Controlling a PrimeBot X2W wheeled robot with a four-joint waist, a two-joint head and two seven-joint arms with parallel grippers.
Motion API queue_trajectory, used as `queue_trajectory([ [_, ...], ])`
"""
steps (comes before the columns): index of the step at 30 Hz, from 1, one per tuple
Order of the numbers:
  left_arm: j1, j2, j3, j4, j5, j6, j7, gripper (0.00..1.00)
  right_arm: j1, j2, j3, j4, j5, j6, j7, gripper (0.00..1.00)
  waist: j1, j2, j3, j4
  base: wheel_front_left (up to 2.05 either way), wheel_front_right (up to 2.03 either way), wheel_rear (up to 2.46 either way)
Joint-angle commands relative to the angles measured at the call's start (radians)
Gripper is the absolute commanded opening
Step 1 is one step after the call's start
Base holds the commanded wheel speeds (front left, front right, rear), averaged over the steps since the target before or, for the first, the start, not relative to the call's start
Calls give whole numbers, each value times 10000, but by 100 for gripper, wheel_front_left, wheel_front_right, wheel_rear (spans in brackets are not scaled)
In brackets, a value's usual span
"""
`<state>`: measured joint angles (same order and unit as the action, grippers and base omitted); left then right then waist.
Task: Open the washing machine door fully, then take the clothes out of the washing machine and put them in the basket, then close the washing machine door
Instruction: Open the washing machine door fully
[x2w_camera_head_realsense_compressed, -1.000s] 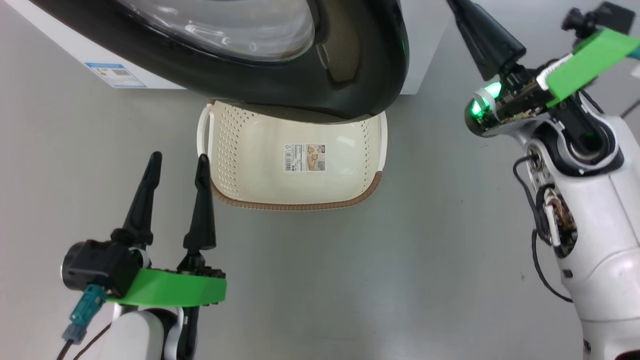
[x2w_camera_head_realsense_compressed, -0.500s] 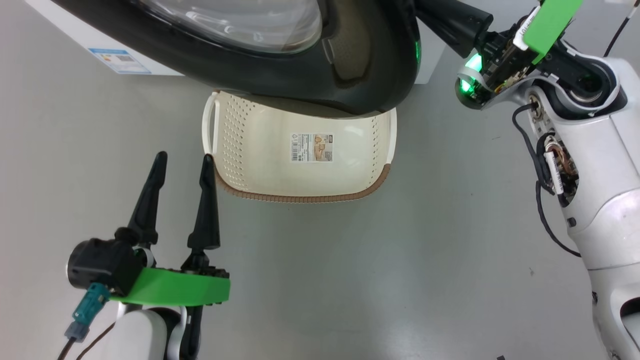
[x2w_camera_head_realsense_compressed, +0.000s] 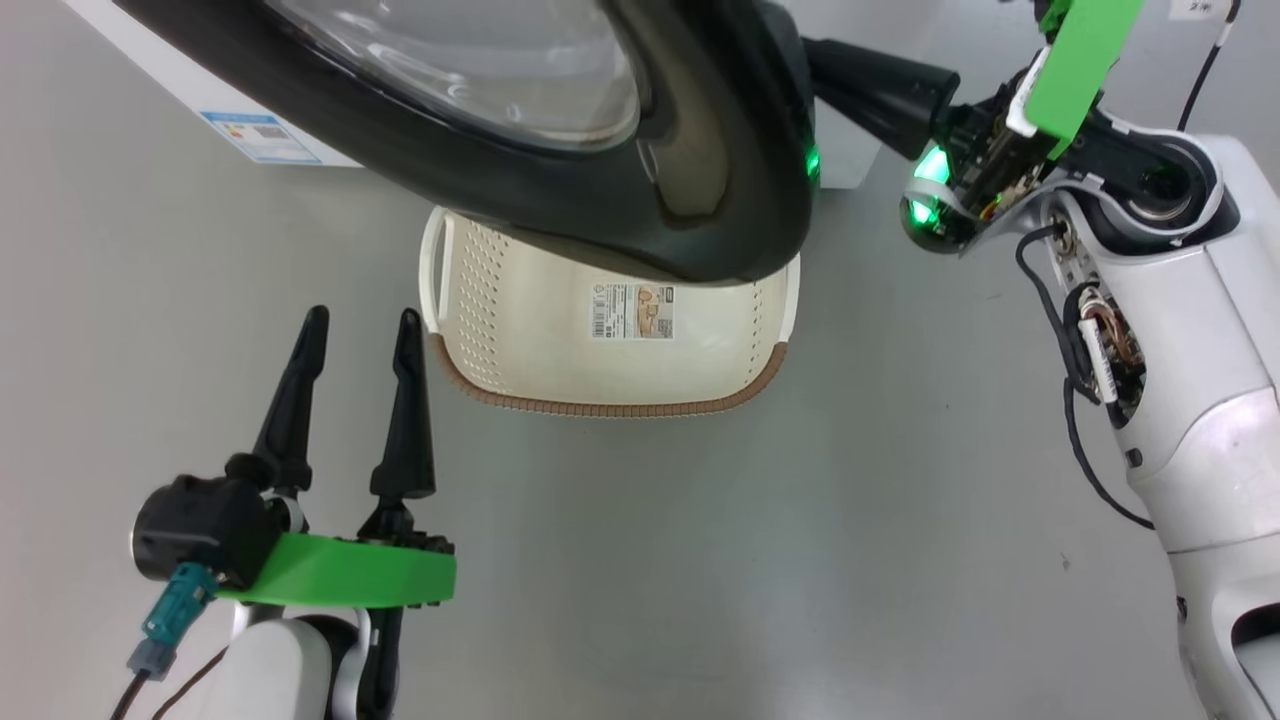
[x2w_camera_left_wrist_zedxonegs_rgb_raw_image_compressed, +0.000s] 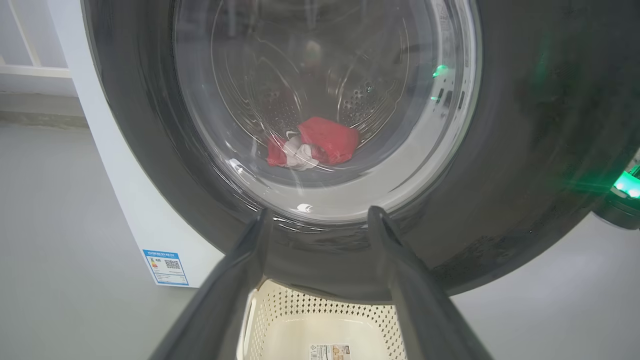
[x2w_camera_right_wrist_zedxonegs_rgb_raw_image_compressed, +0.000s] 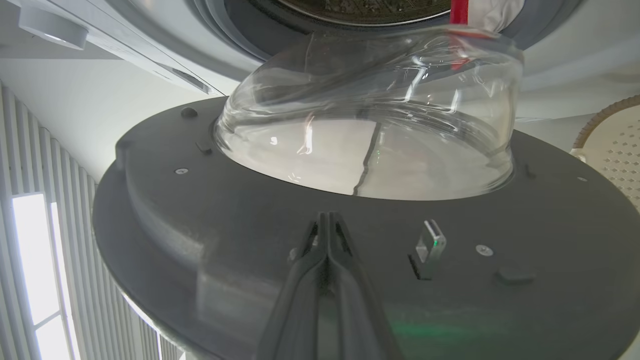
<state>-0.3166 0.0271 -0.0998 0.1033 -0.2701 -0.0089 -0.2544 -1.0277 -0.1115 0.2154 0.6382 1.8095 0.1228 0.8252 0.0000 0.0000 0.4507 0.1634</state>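
Head view: the washing machine door, a glossy black rim round bulging glass, overhangs the perforated cream basket. The left gripper hovers in front of the door, fingers apart.

Left wrist view: red clothes lie behind the door's glass.

Right wrist view: the right gripper, fingers pressed together, has its tips at the door's matte inner face (beside the latch). I'd push steadily there and swing it wide.

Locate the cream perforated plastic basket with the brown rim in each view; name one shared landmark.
Head view: basket centre, partly hidden by the round black-rimmed glass door.
Left wrist view: basket bottom centre, below that door.
Right wrist view: basket right edge.
Shared landmark: that door.
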Motion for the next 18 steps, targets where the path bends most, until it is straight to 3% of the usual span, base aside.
queue_trajectory([
  [1,-27,231,322,-182,-78,57,-74,100,188,332,98,-348,-19,79,154,0,0,0,-135,54,0,0,0],
  [18,744,231,431,77,-109,108,-74,100,1748,472,463,-571,-512,79,926,0,0,0,-1560,749,0,0,0],
])
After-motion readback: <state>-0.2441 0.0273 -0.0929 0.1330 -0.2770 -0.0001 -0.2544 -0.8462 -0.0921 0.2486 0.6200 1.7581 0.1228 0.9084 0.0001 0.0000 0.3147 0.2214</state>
